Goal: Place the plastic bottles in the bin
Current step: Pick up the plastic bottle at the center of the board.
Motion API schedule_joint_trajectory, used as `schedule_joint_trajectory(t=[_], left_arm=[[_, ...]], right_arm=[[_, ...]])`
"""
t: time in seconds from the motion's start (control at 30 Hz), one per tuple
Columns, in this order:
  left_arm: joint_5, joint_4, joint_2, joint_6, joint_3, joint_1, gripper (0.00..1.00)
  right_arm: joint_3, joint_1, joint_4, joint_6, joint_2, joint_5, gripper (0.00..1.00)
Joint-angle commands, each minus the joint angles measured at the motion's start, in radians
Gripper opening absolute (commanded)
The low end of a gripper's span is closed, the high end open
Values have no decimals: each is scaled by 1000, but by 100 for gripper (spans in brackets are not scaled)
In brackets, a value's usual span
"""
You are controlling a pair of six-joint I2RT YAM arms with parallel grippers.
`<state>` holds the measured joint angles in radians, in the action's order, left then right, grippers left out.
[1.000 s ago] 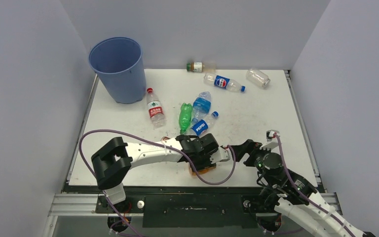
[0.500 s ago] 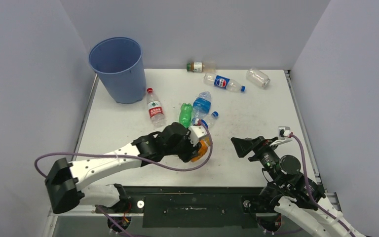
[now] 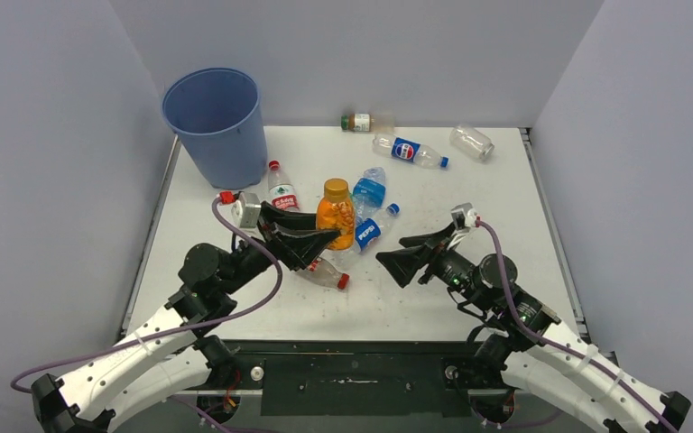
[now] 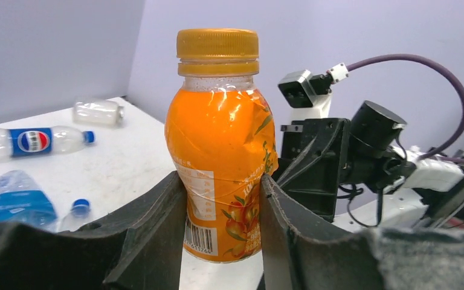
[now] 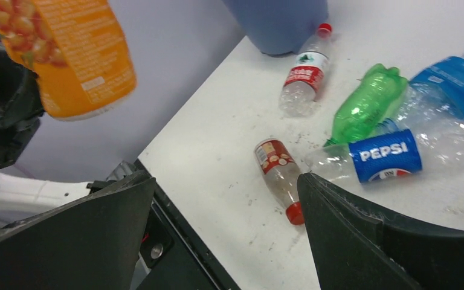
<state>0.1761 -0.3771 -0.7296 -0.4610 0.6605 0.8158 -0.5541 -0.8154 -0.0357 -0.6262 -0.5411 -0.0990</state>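
My left gripper (image 3: 321, 232) is shut on an orange bottle (image 3: 335, 215), held upright above the middle of the table; both fingers press its lower body (image 4: 220, 145). The blue bin (image 3: 217, 122) stands at the far left corner. More plastic bottles lie on the table: a red-labelled one (image 3: 281, 194) by the bin, a green one (image 5: 368, 103), a crushed blue one (image 3: 369, 191), a Pepsi one (image 3: 370, 230) and a small red-capped one (image 3: 325, 273). My right gripper (image 3: 403, 255) hangs open and empty, right of the red-capped bottle (image 5: 280, 175).
Along the back edge lie a second Pepsi bottle (image 3: 408, 151), a clear bottle (image 3: 471, 142) and a small amber bottle (image 3: 358, 122). Grey walls close in the table (image 3: 469, 207) on three sides. Purple cables loop from both wrists.
My left arm swung back and left and lifted the orange bottle off the table from near the front edge. My right gripper moved left toward the centre. The red-capped bottle came into view.
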Motion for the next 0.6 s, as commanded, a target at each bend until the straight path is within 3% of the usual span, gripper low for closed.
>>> schedule_joint_trajectory(t=[0.0, 0.23, 0.57], left_arm=[[47, -238, -7, -195, -69, -11, 0], [24, -352, 7, -268, -141, -20, 0], [60, -448, -18, -340, -169, -20, 0]], right_arm=[[-77, -42, 230, 71, -86, -135, 91], [-113, -230, 343, 153, -208, -75, 91], [-110, -265, 457, 132, -266, 56, 96]])
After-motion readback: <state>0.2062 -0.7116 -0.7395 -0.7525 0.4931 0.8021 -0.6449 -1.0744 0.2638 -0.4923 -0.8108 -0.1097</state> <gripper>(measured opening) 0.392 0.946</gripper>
